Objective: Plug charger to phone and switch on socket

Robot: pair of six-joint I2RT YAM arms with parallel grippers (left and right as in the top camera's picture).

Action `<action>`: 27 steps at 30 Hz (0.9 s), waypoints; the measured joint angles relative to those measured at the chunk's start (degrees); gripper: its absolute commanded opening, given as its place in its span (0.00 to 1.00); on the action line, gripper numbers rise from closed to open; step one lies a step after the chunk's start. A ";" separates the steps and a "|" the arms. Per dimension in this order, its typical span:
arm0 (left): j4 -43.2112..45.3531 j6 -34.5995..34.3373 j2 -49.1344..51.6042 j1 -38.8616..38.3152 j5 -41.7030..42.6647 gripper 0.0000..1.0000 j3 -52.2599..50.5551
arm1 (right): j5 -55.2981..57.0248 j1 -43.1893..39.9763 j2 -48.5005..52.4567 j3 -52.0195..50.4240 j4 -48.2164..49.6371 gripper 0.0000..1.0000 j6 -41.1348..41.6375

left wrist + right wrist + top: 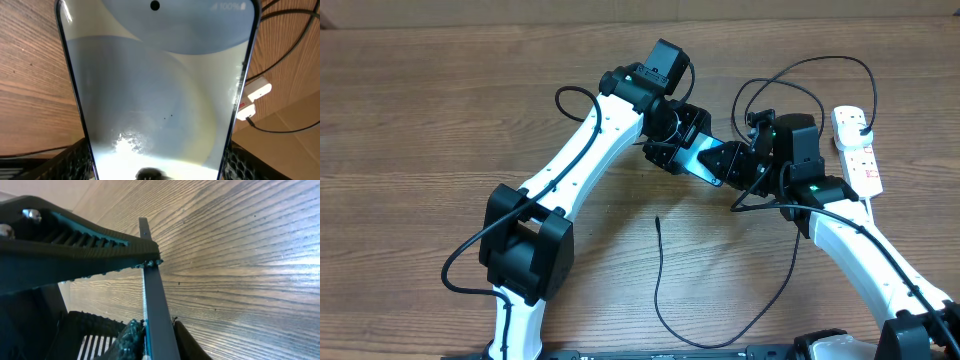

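The phone [706, 158], with a light blue screen, is held above the table between both grippers. My left gripper [682, 148] is shut on its long edges; the screen fills the left wrist view [160, 90]. My right gripper [736, 163] is closing on one end, and the right wrist view shows the phone edge-on [152, 295] between its fingers [157, 337]. The charger [658, 275] lies on the table, its free tip [658, 219] below the phone, held by nothing. Its white plug [861, 128] sits in the white socket [857, 148] at the right.
The charger cable [820, 60] loops along the front edge [705, 344] and arcs behind the right arm. The socket [255, 96] and black cable [292, 27] show in the left wrist view. The left gripper's finger [75, 245] crosses the right wrist view.
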 measured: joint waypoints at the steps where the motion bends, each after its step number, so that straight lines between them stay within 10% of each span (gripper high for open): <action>1: 0.00 -0.28 0.00 0.00 0.02 0.04 0.00 | -0.02 0.00 0.00 0.00 -0.04 0.16 -0.04; 16: -0.02 -1.62 0.00 0.00 0.13 0.08 0.00 | -0.44 -0.02 0.00 0.11 0.09 0.04 0.22; 18: -0.04 -1.62 0.00 0.02 0.13 0.21 0.00 | -0.46 -0.02 0.00 0.11 0.09 0.04 0.22; 21: -0.07 -1.62 0.00 0.02 0.13 0.91 0.00 | -0.44 -0.02 0.00 0.11 0.07 0.04 0.42; 22: -0.09 -1.62 0.00 0.02 0.15 1.00 0.00 | -0.44 -0.02 0.00 0.11 0.11 0.04 0.42; 27: -0.31 -1.79 -0.02 0.02 0.66 1.00 0.11 | 0.31 -0.24 0.04 0.26 -0.37 0.04 0.15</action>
